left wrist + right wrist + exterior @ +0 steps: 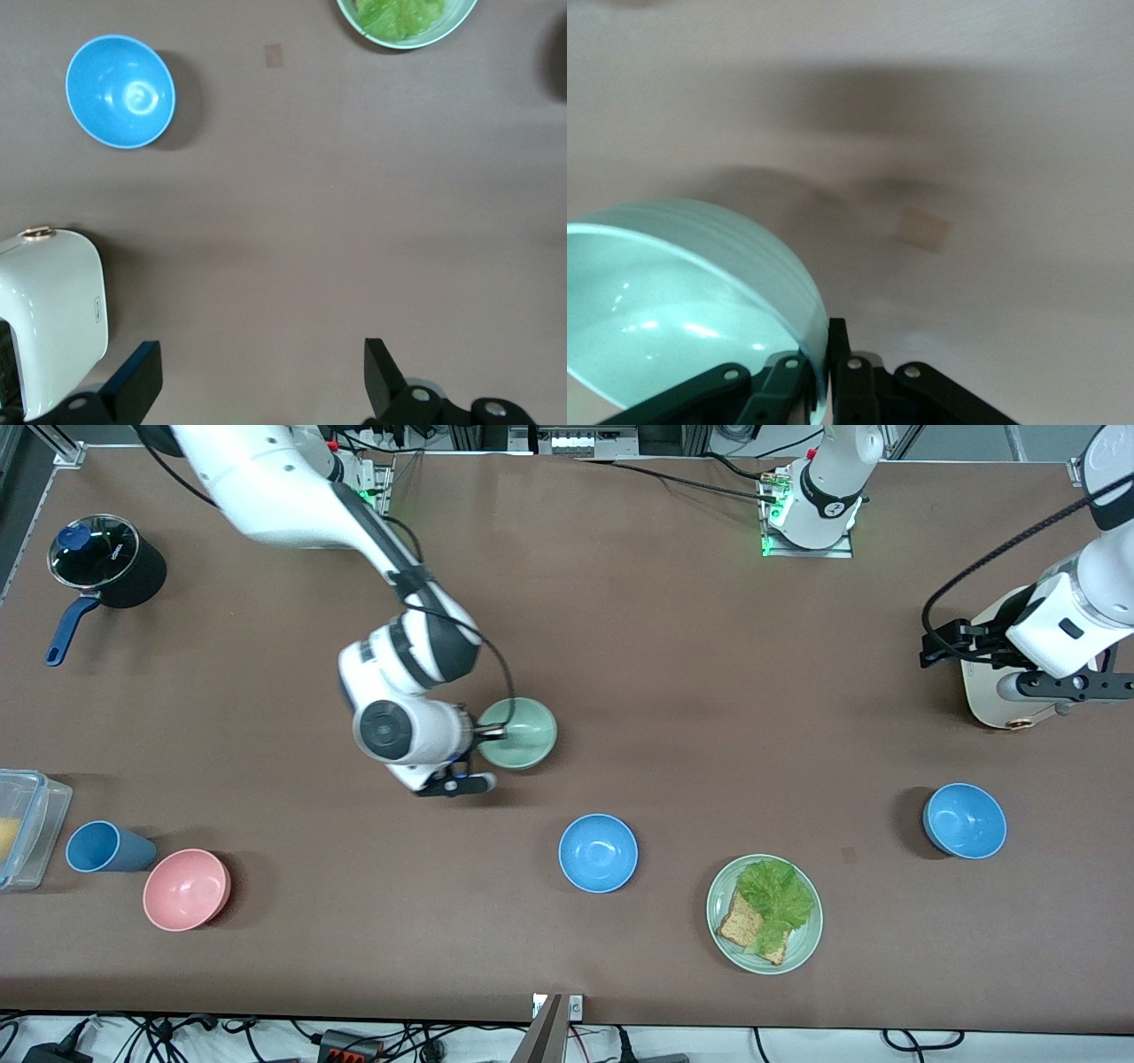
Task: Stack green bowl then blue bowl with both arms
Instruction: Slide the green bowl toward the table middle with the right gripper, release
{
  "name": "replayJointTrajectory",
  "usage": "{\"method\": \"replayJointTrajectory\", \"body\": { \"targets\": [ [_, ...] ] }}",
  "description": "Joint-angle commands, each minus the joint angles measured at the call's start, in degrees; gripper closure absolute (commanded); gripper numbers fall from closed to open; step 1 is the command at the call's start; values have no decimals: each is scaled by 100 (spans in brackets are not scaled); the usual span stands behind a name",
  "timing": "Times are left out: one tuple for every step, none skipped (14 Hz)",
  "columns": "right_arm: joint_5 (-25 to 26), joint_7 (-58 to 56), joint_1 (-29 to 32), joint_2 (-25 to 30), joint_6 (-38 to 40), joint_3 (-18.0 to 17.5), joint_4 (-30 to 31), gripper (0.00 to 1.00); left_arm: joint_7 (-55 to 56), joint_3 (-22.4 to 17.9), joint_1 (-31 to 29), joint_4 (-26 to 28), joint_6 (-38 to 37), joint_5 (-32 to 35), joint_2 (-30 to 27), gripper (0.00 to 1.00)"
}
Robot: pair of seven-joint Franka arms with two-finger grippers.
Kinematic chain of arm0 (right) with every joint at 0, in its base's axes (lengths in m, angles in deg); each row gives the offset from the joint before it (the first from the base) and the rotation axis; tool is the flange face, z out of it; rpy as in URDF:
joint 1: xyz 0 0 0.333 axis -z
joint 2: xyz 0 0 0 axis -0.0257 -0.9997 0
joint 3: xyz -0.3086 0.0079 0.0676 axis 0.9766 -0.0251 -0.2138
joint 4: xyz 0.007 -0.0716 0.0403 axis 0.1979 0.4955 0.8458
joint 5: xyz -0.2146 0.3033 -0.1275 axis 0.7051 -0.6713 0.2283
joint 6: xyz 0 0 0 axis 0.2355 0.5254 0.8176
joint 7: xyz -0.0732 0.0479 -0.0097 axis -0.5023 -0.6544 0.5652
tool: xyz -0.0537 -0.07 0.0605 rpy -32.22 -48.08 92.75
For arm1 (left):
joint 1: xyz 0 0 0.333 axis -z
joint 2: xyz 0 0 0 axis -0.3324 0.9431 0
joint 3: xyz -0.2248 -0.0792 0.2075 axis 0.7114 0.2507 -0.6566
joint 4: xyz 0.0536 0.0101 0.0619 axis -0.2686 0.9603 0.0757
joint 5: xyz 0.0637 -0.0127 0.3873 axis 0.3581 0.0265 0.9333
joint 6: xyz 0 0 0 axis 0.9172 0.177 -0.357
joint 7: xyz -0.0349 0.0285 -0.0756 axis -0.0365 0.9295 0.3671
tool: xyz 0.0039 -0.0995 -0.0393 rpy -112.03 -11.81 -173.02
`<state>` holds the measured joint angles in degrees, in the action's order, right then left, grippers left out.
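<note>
Green bowl (523, 732) sits mid-bench, tilted in the right wrist view, its rim pinched by the right tool (490, 734): one finger inside the bowl, one outside, clenched on the wall (818, 354). Whether the bowl rests on the bench (673, 655) or is just lifted off it cannot be told. Right arm (354, 540) reaches down from its base end to the bowl. Two blue bowls are present: one (598, 853) nearer the front camera than the green bowl and close to it, upright and empty; a second (965, 820) toward the left arm's end of the bench, upright, also seen in the left wrist view (120, 90). Left tool (261, 381) hangs over bare bench beside a white toaster-like appliance (997, 686), fingers spread wide with nothing between them; left arm is moving. Pale-green plate (722, 934) with lettuce (778, 895) and toast (742, 928) lies between the two blue bowls, nearest the front camera. Toward the right arm's end: pink bowl (186, 889), blue cup (104, 847) standing upright just beside it, clear plastic box (31, 828) at the bench edge, and a dark pot (111, 562) with glass lid and blue handle, farther from the camera.
</note>
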<state>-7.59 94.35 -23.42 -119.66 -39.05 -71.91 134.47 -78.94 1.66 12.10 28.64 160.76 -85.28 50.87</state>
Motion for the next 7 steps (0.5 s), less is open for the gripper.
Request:
{"method": "replayJointTrajectory", "body": {
  "targets": [
    [-162, 267, -231, -193, -249, 34, -88, 100, -137, -4, -260, -77, -124, -142, 204, 0],
    [-135, 381, -362, -255, -380, 34, -88, 100, -146, 5, -305, -95, -89, -159, 370, 0],
    [-118, 409, -433, -316, -512, 34, -88, 100, -137, -4, -418, -243, -80, -273, 590, 0],
    [-109, 418, -460, -352, -583, 34, -53, 100, -137, -4, -507, -444, -80, -317, 922, 0],
    [-126, 435, -460, -369, -575, 34, -35, 100, -137, -4, -577, -742, -80, -318, 1326, 0],
    [-118, 557, -469, -387, -566, 34, -35, 100, -146, -4, -639, -1093, -71, -257, 1774, 0],
    [-100, 715, -495, -378, -557, 34, -44, 79, -268, -4, -744, -1445, -63, -265, 2205, 0]
  ]
}}
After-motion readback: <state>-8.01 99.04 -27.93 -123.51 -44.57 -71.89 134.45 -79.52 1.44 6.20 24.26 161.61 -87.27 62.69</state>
